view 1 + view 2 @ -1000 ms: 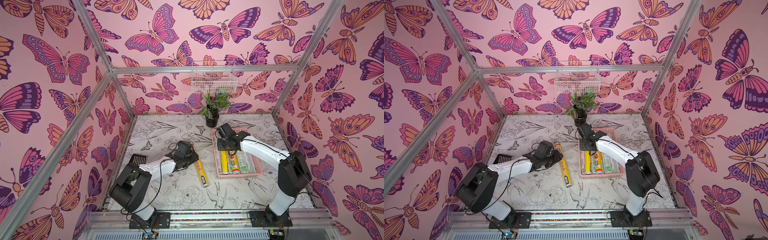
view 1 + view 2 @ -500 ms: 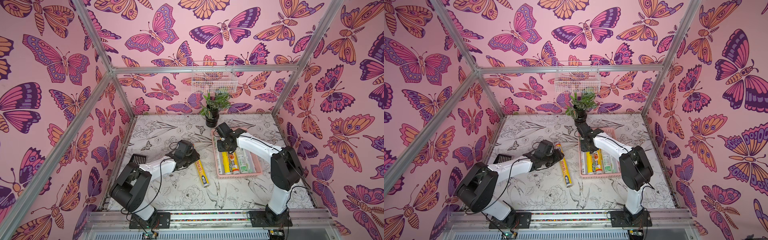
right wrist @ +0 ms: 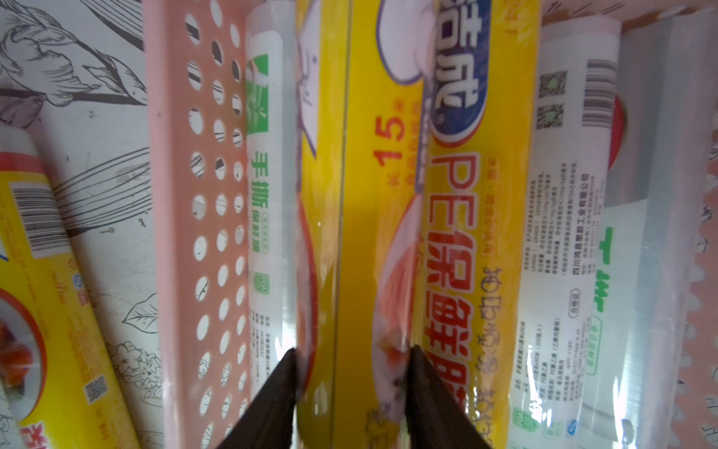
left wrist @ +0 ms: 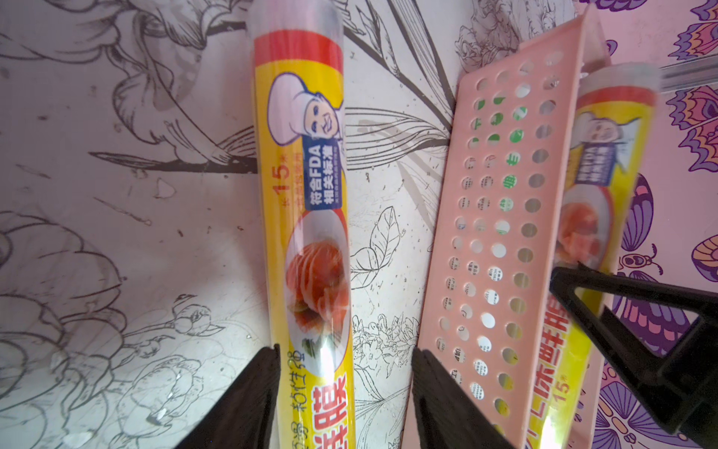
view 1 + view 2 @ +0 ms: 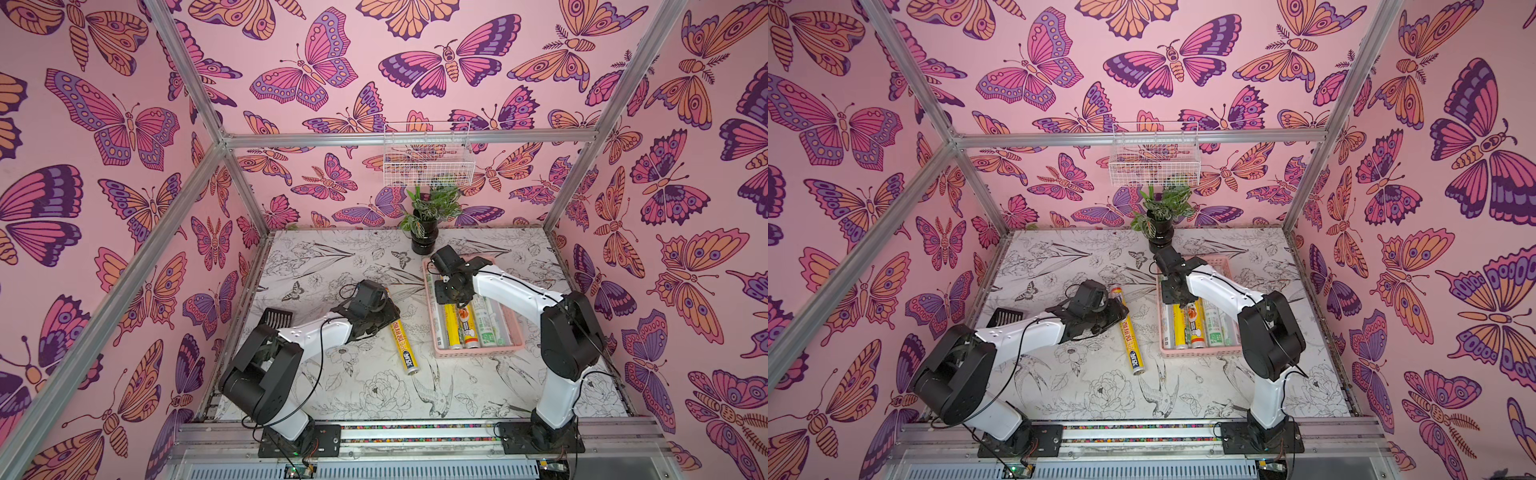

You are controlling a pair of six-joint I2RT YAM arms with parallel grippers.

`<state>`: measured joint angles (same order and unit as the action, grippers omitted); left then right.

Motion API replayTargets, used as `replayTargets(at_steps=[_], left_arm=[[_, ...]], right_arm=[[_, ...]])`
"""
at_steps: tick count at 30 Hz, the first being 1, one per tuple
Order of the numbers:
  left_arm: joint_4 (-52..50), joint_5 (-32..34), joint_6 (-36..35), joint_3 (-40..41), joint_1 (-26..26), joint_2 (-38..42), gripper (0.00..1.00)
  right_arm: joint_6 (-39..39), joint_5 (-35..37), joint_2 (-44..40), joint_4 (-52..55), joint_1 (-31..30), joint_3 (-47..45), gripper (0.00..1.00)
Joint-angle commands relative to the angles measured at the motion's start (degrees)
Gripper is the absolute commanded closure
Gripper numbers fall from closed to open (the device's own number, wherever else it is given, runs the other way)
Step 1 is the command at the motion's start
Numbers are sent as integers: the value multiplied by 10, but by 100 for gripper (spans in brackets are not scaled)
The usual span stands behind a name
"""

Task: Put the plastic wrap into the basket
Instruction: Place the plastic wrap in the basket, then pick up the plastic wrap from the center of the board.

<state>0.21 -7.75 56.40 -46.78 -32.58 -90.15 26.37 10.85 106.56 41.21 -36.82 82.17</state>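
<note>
- Your left gripper (image 4: 345, 352) is down at the floral table (image 5: 332, 266). Its jaws are apart and straddle the loose yellow roll (image 4: 307, 194). One finger (image 4: 264, 385) touches the roll's side, and the opposite one stands clear with a strip of table showing between. Nothing is clamped there.
- In both top views the loose yellow roll (image 5: 402, 345) lies flat on the table. It is beside the basket (image 5: 473, 353) but apart from it, running roughly along its long side. The gripper sits over the half farther from the arm bases.
- Your right gripper (image 3: 351, 353) hangs over the far end of the basket, with a fingertip on either flank of the upper yellow roll (image 3: 349, 194). You cannot tell whether they are pinching it or have let go.
- The upper yellow roll runs lengthwise above the packed rolls (image 3: 563, 233). In the left wrist view it shows blurred above the perforated pink wall (image 4: 497, 194).
- The packed rolls lie side by side along the basket. Some are yellow, some white with green print.
- The black scoop (image 5: 276, 319) rests at the table's left edge, and the potted plant (image 5: 426, 232) stands behind the basket.
</note>
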Motion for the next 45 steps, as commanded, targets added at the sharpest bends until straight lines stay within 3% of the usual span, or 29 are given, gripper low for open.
replayTargets(at_steps=[1,13,19,26,35,45], left_arm=[[0,-3,-9,-9,3,-12,40],[0,14,-10,-1,3,10,40],[0,36,-10,12,2,32,40],[0,107,12,56,3,89,40],[-1,205,65,130,3,164,40],[-1,217,71,144,4,190,40]], right_arm=[[2,15,-11,12,4,8,52],[-13,-18,-101,-43,-5,-24,50],[-29,-95,-136,-107,-30,-46,51],[-31,-103,-77,-117,-105,-7,54],[-26,-89,24,-96,-150,50,52],[-10,-65,102,-52,-168,99,47]])
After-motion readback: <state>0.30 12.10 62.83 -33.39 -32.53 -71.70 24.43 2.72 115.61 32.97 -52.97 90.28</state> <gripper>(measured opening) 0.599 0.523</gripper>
